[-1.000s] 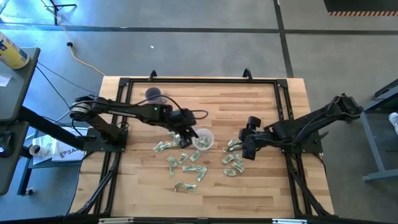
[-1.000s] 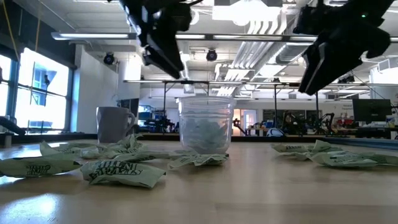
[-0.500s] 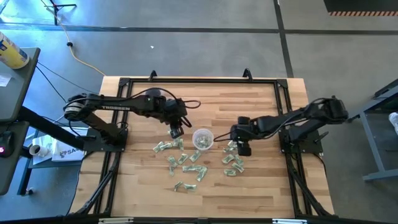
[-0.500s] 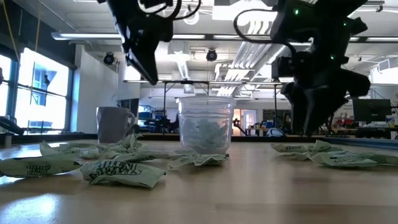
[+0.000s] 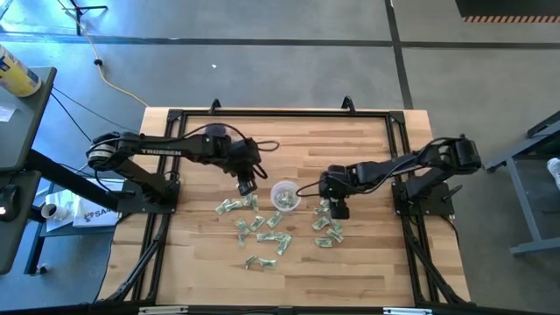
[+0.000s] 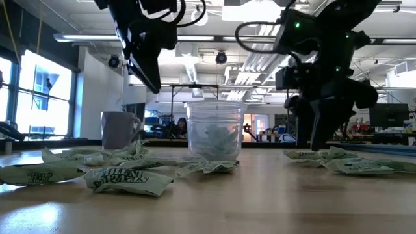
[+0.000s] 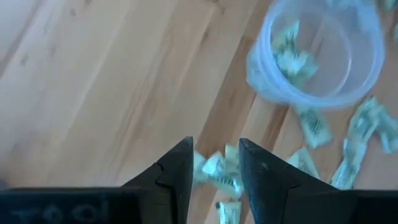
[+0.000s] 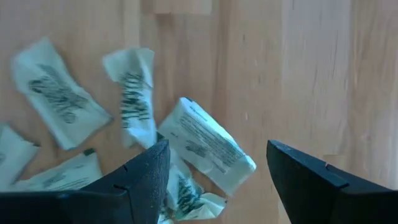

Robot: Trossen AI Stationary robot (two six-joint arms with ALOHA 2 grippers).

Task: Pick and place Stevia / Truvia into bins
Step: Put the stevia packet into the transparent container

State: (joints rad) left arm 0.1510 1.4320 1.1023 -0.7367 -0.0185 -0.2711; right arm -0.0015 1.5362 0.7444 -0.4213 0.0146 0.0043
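Several pale green and white Stevia sachets (image 5: 255, 226) lie flat on the wooden table, near and beside the clear cup (image 5: 284, 195), which stands upright with a few sachets inside (image 7: 289, 53). My left gripper (image 5: 247, 185) hangs open well above the table, left of the cup, over a few loose sachets (image 7: 217, 174). My right gripper (image 5: 337, 210) is low over the sachets right of the cup, pointing steeply down and partly open. One sachet (image 8: 208, 146) lies on the table between its fingers.
A purple mug (image 5: 216, 133) stands at the far left of the table. A black frame (image 5: 280, 114) runs along the table's edges. The far middle and the right part of the tabletop show bare wood.
My left gripper has drawn away from above the cup toward the table's left edge. My right gripper has come down and toward the cup, tipping to point more steeply down over the right-hand sachets. The sachets and the cup lie as before.
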